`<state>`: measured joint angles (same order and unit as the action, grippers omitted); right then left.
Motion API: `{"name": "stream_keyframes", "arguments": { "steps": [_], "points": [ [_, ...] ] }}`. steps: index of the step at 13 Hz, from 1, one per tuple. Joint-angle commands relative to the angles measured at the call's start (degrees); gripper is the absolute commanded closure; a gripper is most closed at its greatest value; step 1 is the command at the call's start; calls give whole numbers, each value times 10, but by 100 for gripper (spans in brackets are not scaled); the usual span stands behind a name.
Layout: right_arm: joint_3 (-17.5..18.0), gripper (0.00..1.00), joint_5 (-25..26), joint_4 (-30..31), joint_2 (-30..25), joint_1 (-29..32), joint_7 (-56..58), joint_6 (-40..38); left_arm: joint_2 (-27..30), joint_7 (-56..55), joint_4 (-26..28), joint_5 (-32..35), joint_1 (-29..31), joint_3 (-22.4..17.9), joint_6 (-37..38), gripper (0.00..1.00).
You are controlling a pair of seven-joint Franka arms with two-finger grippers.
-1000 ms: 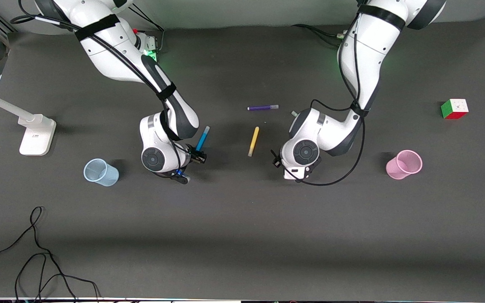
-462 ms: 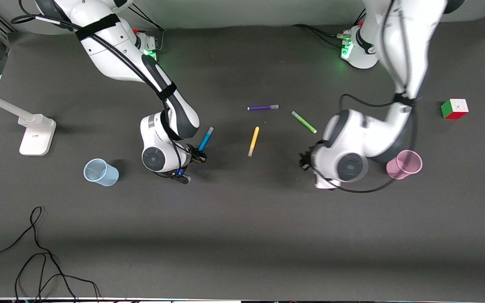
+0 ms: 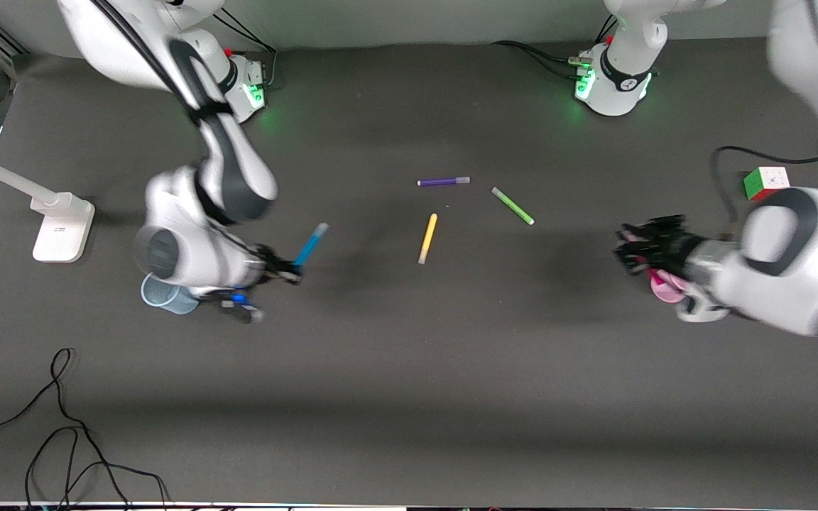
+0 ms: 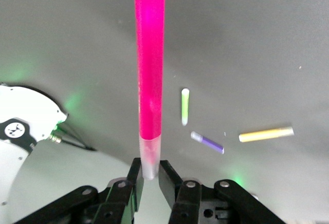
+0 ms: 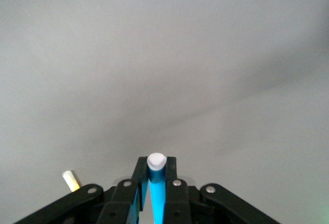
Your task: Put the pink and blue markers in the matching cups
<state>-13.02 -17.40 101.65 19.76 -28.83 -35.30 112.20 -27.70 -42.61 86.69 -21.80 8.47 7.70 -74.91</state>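
Note:
My right gripper (image 3: 282,272) is shut on the blue marker (image 3: 309,245), which slants up from it over the table beside the pale blue cup (image 3: 160,294). My right arm partly hides that cup. In the right wrist view the blue marker (image 5: 159,198) sits between the shut fingers (image 5: 156,166), white end outward. My left gripper (image 3: 637,248) is over the pale pink cup (image 3: 663,287), which is mostly hidden under it. In the left wrist view it (image 4: 149,171) is shut on the pale cap end of the pink marker (image 4: 149,70).
A purple pen (image 3: 443,182), a green pen (image 3: 513,206) and a yellow pen (image 3: 427,238) lie mid-table. A colour cube (image 3: 766,184) sits near the left arm's end. A white lamp base (image 3: 61,227) stands at the right arm's end. Black cables (image 3: 61,426) lie near the front edge.
My left arm swung from mid-table to over the pink cup, uncovering the green pen. My right arm moved with the blue marker toward the blue cup and now covers part of it.

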Motion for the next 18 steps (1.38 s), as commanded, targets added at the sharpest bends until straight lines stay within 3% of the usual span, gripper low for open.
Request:
{"name": "stream_keyframes", "arguments": {
  "steps": [1,2,4,7,10,13,14,15,16,18],
  "points": [
    [-7,100,158,18,-69,-7,7,10,1,88,21,-35,78,8,35,100],
    [-7,100,223,19,-87,-7,5,18,-9,119,27,-38,104,8,45,100],
    [-19,100,287,20,-111,-5,18,20,-21,166,37,-40,147,8,52,100],
    [-56,100,305,34,-147,-6,91,40,-51,229,44,-66,200,7,63,100],
    [-82,100,308,126,-201,-6,135,131,-84,258,39,-95,222,7,61,100],
    [-129,100,357,245,-235,-6,163,271,-115,273,28,-114,235,7,58,100],
    [-136,100,365,274,-236,-7,163,316,-118,272,27,-113,233,7,51,78],
    [-143,100,366,282,-228,-7,164,339,-118,272,26,-113,231,7,49,25],
    [-154,100,367,283,-219,-6,171,356,-118,272,24,-111,227,7,48,1],
    [-181,100,366,294,-195,-6,210,412,-113,268,12,-98,220,8,47,0]
  ]
}}
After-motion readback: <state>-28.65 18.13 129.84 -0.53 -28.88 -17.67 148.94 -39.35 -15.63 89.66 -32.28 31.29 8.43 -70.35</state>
